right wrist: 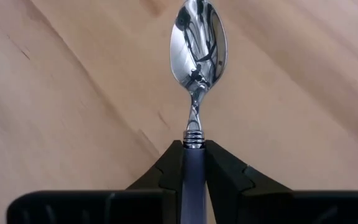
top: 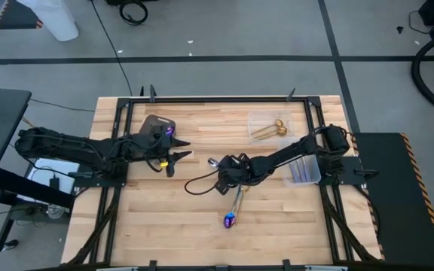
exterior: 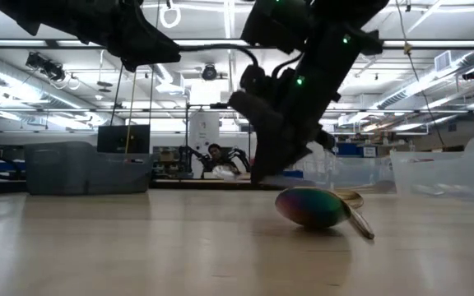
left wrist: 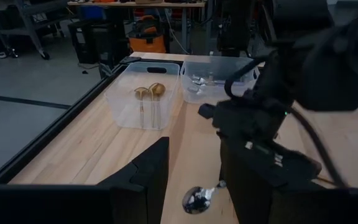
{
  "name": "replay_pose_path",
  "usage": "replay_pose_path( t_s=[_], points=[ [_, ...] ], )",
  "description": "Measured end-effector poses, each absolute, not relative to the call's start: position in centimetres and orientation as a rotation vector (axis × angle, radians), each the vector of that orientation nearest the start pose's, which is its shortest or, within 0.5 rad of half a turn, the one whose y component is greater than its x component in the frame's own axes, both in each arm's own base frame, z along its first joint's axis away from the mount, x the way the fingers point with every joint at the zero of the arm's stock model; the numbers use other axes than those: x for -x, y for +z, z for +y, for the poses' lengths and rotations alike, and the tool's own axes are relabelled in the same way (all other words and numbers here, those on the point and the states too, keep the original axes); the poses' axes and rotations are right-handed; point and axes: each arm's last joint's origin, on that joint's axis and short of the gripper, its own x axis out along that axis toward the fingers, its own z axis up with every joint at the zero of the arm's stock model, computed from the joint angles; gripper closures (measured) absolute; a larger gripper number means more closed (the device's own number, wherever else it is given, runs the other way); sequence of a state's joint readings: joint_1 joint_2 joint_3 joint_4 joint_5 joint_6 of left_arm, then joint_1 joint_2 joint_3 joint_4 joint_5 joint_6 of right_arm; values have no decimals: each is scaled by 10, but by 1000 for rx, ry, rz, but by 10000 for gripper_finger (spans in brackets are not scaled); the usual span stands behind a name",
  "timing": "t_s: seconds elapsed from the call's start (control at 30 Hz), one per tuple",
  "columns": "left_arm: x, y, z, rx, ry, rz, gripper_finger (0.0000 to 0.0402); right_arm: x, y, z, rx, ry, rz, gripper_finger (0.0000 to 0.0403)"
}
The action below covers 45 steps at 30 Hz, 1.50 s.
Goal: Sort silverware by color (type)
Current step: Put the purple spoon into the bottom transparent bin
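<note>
Overhead, the right gripper (top: pixel 224 167) is clamped on a silver spoon (top: pixel 213 162) mid-table; the left gripper (top: pixel 173 156) hangs open. Level, an iridescent spoon (exterior: pixel 313 207) lies on the pale wood table (exterior: pixel 138 247), fluorescent workshop behind.

Silver spoon (right wrist: pixel 197 43) pinched by its handle; iridescent spoon (top: pixel 230 219) lies mid-table; gold spoons (left wrist: pixel 149 93) binned.

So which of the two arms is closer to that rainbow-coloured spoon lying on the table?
The right. Its fingers, closed on a silver spoon, sit just beyond the iridescent spoon. The left gripper waits farther off, by the dark tray.
</note>
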State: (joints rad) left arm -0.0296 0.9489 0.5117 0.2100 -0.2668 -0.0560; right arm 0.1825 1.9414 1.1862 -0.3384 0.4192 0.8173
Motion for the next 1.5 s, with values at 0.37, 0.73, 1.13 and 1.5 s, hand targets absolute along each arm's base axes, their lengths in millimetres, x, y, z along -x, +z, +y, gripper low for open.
replay_pose_path(
  t_s=[0.37,0.73,1.13,1.5],
  points=[
    [-207,247,2,22,243,220,249,-364,182,55,-368,-610,795,345],
    [-207,247,2,22,243,224,249,-347,199,58,-348,-591,871,343],
    [-207,247,2,22,244,224,249,-322,219,54,-352,-631,951,341],
    [-207,247,2,22,243,224,249,-290,233,51,-342,-784,1044,340]
  ],
)
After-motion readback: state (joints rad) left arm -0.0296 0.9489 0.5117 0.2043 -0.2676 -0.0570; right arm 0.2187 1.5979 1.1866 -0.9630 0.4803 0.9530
